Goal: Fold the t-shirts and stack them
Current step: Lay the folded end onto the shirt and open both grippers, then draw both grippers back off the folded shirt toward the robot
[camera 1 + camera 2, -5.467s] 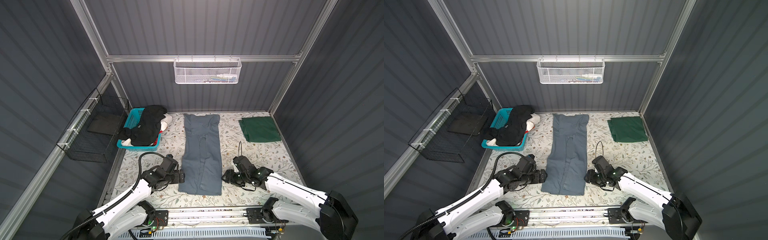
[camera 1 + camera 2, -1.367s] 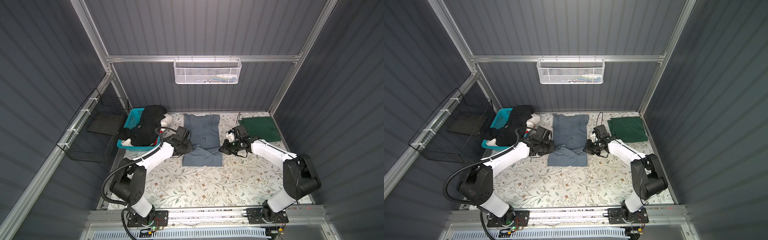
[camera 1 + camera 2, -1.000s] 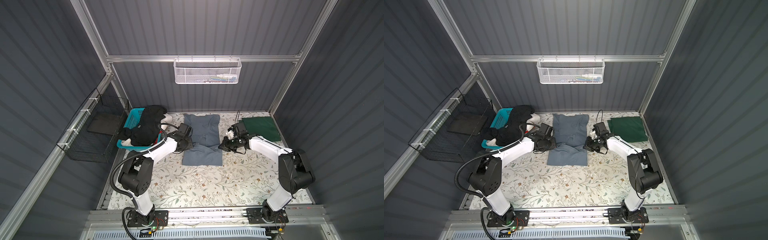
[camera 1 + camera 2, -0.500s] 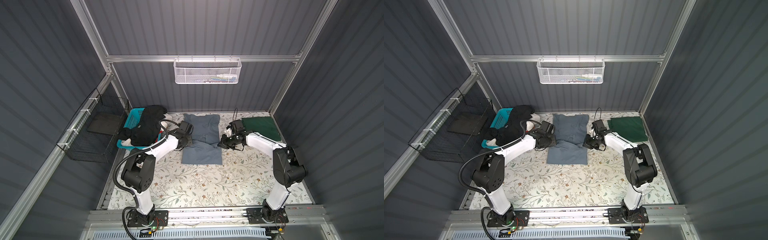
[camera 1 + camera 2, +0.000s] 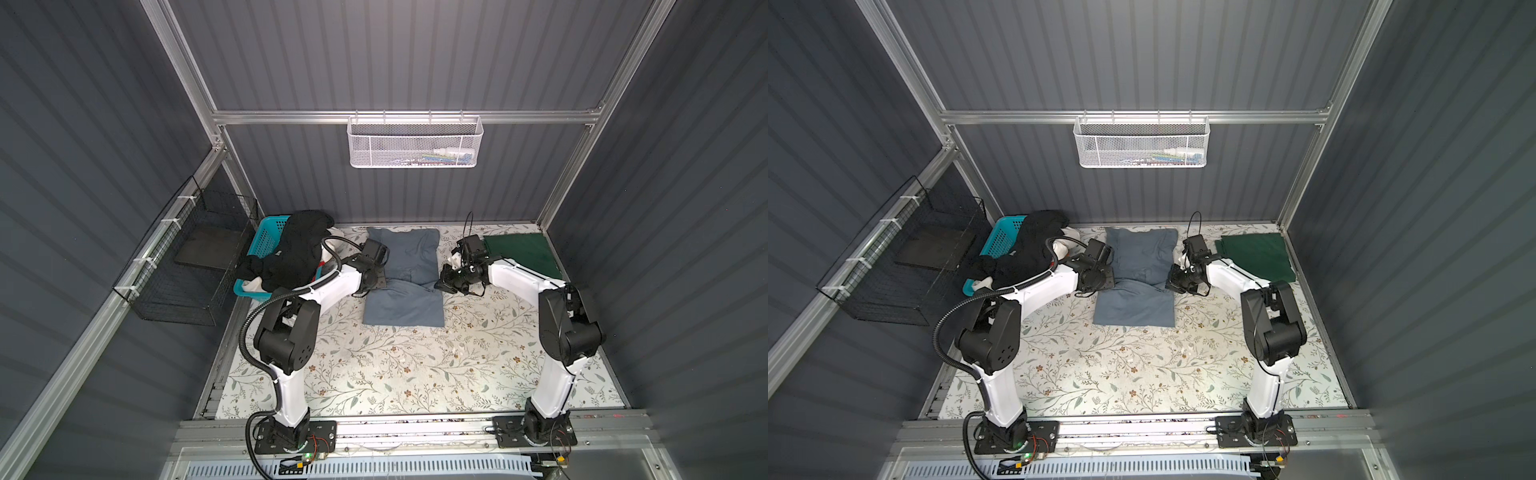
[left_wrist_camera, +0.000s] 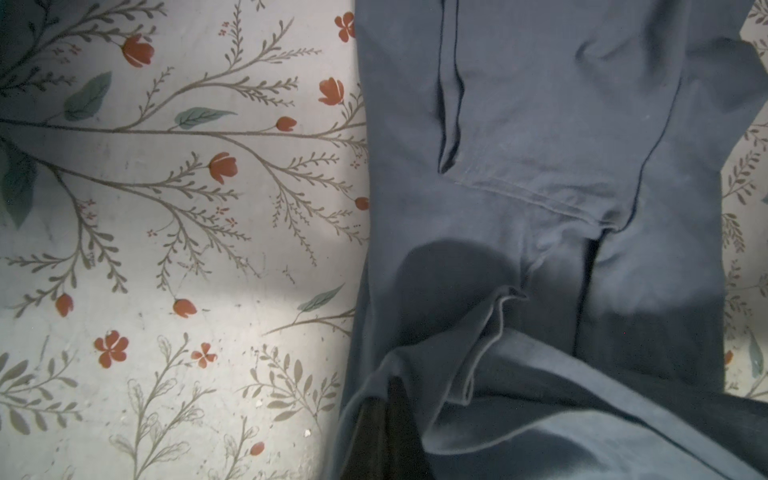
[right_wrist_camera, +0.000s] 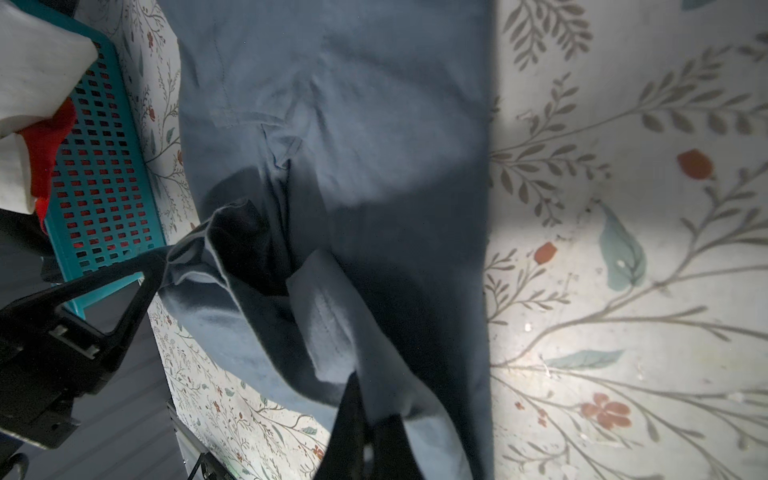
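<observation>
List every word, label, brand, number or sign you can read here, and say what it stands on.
No text can be read in any view.
Packets in the white mesh basket: coloured print, too small and blurred to read.
Blue-grey t-shirt, green t-shirt: plain cloth, no lettering visible.
Floral table cover: pattern only, no words.

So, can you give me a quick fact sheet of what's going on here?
Shirt in work: blue-grey t-shirt, mid-table, near half doubled over
Left gripper: shut on its left hem corner
Right gripper: shut on its right hem corner
Done pile: dark green t-shirt, folded, back right
Waiting: black t-shirt draped over turquoise basket, back left
</observation>
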You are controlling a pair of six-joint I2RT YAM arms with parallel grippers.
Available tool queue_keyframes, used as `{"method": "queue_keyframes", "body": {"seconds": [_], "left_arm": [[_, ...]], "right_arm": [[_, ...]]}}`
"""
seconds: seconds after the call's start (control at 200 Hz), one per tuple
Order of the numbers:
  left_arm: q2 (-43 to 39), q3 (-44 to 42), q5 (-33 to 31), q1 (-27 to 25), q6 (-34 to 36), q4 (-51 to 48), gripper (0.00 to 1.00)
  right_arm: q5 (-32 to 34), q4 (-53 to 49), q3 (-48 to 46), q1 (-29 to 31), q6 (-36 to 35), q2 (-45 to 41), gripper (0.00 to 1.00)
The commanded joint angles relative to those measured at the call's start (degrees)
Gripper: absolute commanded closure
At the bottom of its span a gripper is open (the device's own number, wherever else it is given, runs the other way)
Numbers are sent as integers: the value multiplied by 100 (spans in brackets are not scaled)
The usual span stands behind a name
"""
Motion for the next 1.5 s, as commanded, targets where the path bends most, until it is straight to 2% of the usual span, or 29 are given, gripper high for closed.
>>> {"method": "queue_keyframes", "body": {"seconds": [0.0,0.365,0.39,0.505,0.545,0.575,0.63,0.65,0.69,0.78,0.81,0.87,0.93,1.005,1.05,1.166,1.186,1.256,1.306,1.321,1.401,1.496], "left_arm": [[89,282,-136,56,123,-45,100],[312,497,-218,105,150,-119,100],[324,505,-235,104,149,-134,100],[405,601,-249,113,158,-141,100],[431,631,-245,113,175,-127,100],[451,669,-251,118,162,-132,100],[503,760,-188,113,263,-133,100],[525,812,-199,116,280,-183,88],[542,868,-257,113,302,-223,57],[495,875,-495,122,376,-230,53],[442,862,-607,126,401,-237,45],[317,786,-836,122,443,-247,23],[189,716,-946,128,520,-277,14],[18,593,-905,129,601,-287,4],[-96,507,-836,124,613,-342,1],[-538,58,-642,122,578,-331,0],[-653,-223,-599,122,555,-309,0],[-1017,-678,-471,122,487,-253,0],[-1269,-968,-349,124,470,-214,0],[-1341,-1039,-314,127,464,-217,0],[-1670,-1422,-273,122,392,-311,0],[-2045,-1904,-157,130,199,-312,0]], "right_arm": [[59,-147,190,-53,-61,102,100],[49,-310,501,-129,-74,309,100],[45,-333,532,-134,-78,324,94],[32,-279,565,-136,-105,288,88],[40,-247,577,-145,-104,281,78],[41,-255,617,-149,-117,292,65],[17,-381,746,-156,-172,347,63],[10,-423,793,-154,-191,362,64],[21,-497,863,-162,-256,381,64],[189,-545,866,-191,-289,276,60],[242,-538,842,-197,-318,216,56],[357,-589,820,-206,-381,112,53],[471,-627,757,-209,-446,6,50],[514,-683,639,-207,-491,-125,40],[728,-704,529,-206,-516,-207,35],[713,-546,-34,-193,-472,-582,19],[693,-501,-170,-190,-447,-661,16],[638,-284,-666,-184,-337,-968,1],[635,-51,-1127,-173,-214,-1264,1],[422,60,-1274,-171,-165,-1357,1],[205,658,-2011,-173,106,-1883,1],[20,931,-2483,-154,413,-2241,1]]}}
